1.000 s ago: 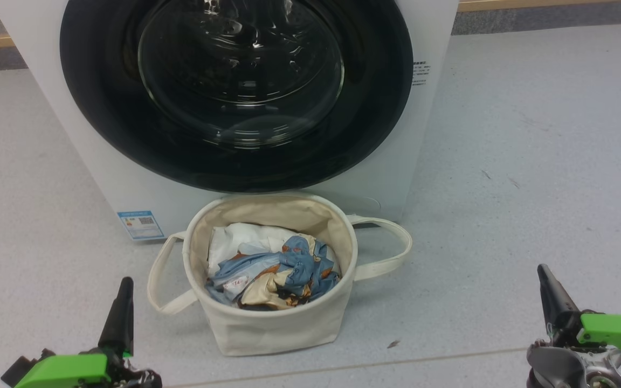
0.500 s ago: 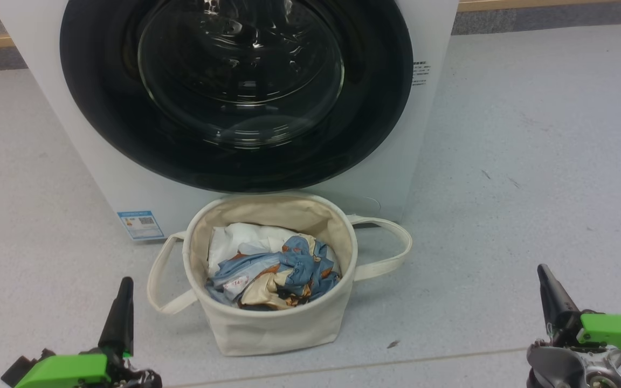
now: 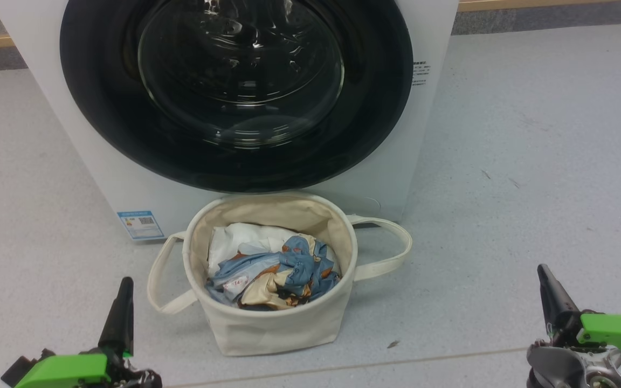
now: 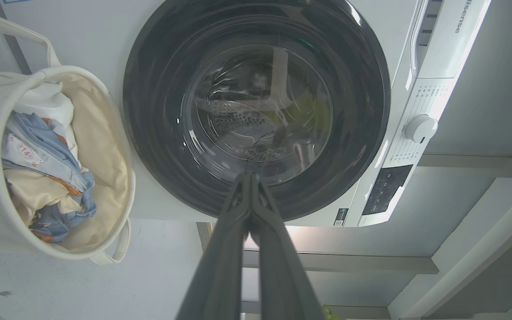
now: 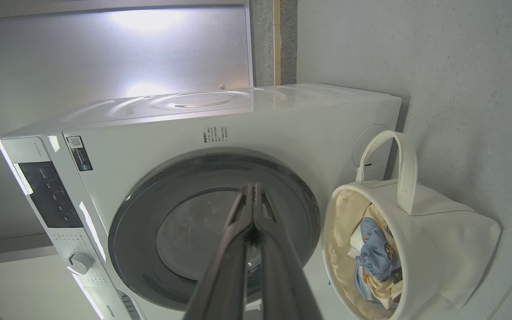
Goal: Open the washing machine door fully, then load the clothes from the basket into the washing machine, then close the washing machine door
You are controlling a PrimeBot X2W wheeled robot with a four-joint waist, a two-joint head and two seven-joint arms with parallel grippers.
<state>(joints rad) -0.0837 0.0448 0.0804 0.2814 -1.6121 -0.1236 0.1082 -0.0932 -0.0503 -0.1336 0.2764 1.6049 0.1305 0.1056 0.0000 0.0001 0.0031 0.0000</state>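
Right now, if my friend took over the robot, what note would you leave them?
Left gripper: shut, empty, low on the left of the basket.
Right gripper: shut, empty, low on the right.
Washing machine door: closed. Basket stands on the floor just before the washing machine, clothes inside it.
Done: nothing yet.
Left: open the door fully, load the clothes, close the door.

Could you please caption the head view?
Shut left gripper and right gripper flank basket of clothes before closed washing machine door.
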